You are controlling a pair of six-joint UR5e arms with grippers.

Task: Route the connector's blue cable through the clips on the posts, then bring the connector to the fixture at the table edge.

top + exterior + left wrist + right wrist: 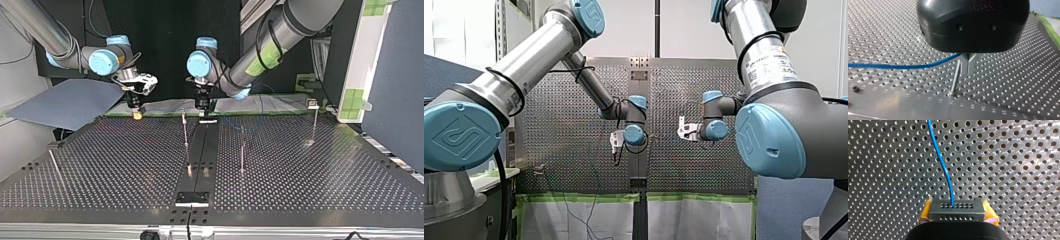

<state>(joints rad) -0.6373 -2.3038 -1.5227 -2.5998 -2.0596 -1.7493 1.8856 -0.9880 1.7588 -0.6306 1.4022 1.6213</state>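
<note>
My right gripper [956,208] is shut on a dark grey connector [957,213], with a yellow pad [927,210] on each side of it. The blue cable [944,165] leaves the connector's face and runs away over the perforated table. My left gripper [967,68] has its metal fingers [971,65] shut on the blue cable [898,66], right beside the top of a thin post [955,81]. In the top view my right gripper [136,113] hangs at the table's far edge, left of my left gripper [202,106]; the cable shows faintly there.
Thin posts stand on the table [300,170] in the top view: one near the middle [185,129], one right of it [242,152], one at the far right [314,122], and one leaning at the left [55,167]. A flat fixture [192,198] sits at the near edge.
</note>
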